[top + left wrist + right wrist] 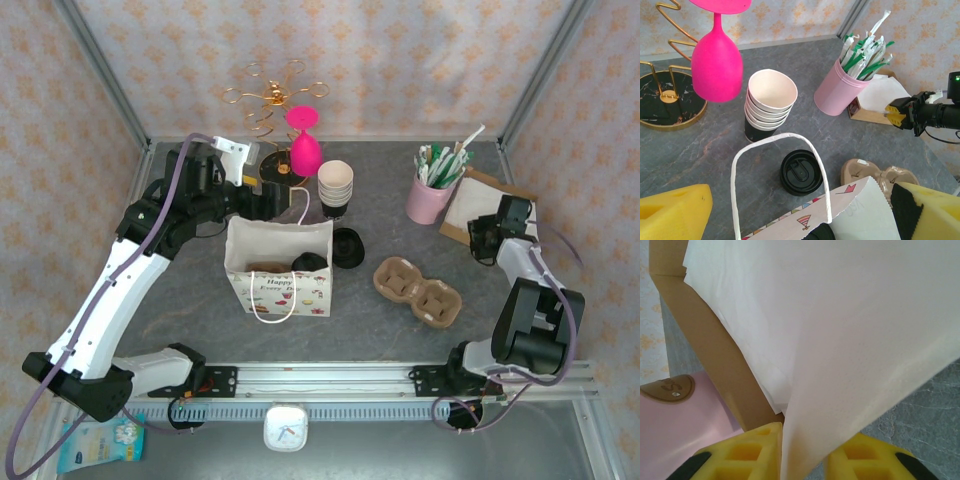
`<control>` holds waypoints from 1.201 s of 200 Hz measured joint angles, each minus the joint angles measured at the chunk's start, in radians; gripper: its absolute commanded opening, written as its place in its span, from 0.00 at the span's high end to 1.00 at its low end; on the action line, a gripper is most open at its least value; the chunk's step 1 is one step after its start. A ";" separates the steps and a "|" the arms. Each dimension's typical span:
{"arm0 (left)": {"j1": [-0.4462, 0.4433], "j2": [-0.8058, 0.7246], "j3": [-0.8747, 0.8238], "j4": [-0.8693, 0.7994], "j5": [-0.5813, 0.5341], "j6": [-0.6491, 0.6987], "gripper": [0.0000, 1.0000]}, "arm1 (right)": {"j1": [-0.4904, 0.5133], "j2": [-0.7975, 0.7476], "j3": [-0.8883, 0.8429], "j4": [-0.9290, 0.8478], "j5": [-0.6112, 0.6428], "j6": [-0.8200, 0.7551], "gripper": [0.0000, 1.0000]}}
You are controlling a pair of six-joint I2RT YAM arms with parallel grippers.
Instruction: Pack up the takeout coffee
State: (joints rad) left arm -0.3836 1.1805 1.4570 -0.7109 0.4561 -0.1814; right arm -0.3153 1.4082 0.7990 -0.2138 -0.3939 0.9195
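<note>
Right hand [802, 460] pinching a napkin [850, 340], fetching extras I'd say; next, peel it free toward the bag [280, 285] below the released left hand [800, 210].

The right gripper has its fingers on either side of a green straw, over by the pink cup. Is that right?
Not quite. The right gripper has its fingers on either side of a white paper napkin from the brown holder, not a straw. It is over by the pink cup, as you said. The right wrist view shows this.

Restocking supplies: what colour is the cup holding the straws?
The straw cup is pink, clearest in the left wrist view.
</note>
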 measured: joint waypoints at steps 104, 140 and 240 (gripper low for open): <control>0.000 0.000 0.001 0.000 -0.019 0.000 0.06 | 0.000 -0.025 0.082 -0.040 0.012 -0.057 1.00; 0.000 0.000 0.018 0.000 -0.040 0.004 0.06 | 0.000 -0.120 0.159 -0.097 0.000 -0.087 1.00; 0.000 -0.027 0.067 0.030 -0.061 0.095 0.07 | 0.005 -0.322 0.578 -0.359 -0.097 -0.200 1.00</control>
State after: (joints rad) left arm -0.3836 1.1534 1.5242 -0.6807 0.3946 -0.0860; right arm -0.3103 1.0866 1.3769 -0.5732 -0.4911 0.7200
